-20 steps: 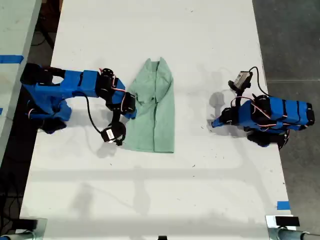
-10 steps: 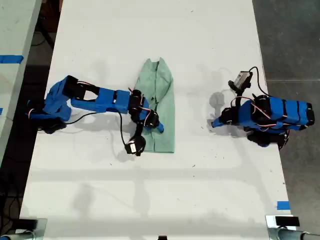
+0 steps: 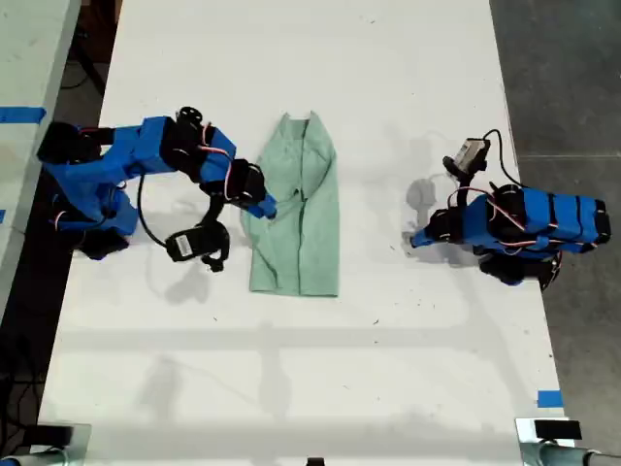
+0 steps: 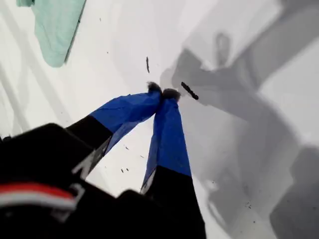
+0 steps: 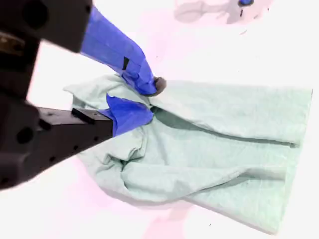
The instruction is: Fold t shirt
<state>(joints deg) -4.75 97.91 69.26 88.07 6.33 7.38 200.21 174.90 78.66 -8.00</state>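
Observation:
The pale mint-green t shirt (image 3: 301, 218) lies creased and lengthwise on the white table (image 3: 291, 388), narrowing at its far end. My second gripper (image 3: 268, 207) sits at the shirt's edge on the exterior view's left. In the second wrist view its fingertips (image 5: 155, 85) stand a little apart, held above the t shirt (image 5: 214, 144) with nothing between them. My first gripper (image 3: 415, 239) is at the exterior view's right, well away from the shirt. It is shut on nothing over bare table (image 4: 234, 64), and only a corner of the t shirt (image 4: 55, 25) shows in its view.
A loose camera module on a cable (image 3: 189, 245) hangs beside the second arm. Blue tape marks (image 3: 549, 398) sit near the table's edge at the exterior view's lower right. Dark floor borders the table on both sides.
The second arm reached across the shirt's near end half a second ago, then drew back toward the exterior view's left. The shirt's near end is narrower than one second ago. The first arm stayed still.

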